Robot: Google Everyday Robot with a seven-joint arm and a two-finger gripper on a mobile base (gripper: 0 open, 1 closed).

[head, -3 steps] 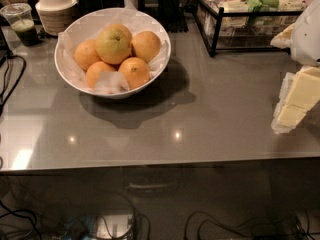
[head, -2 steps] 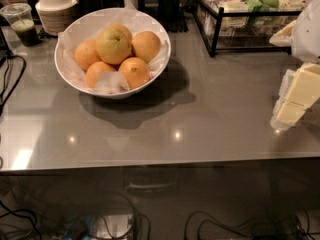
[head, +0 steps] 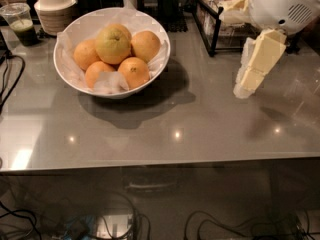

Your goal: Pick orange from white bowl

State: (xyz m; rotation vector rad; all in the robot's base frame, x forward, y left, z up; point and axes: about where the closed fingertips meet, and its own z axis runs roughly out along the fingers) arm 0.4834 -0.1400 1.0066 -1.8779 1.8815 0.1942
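Cream claw hangs right of white bowl containing orange.

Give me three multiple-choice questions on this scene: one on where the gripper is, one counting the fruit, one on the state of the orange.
1. Where is the gripper relative to the white bowl?
A. Inside it
B. Over the table, to its right
C. To its left

2. How many smaller deep-orange fruits lie around the orange?
A. Two
B. Four
C. Six

3. The orange is:
A. Resting on top of the other fruits
B. Held in the gripper
C. On the bare table

Answers: 1 B, the gripper hangs well right of the bowl; 2 B, four show around it; 3 A, it sits atop the pile.
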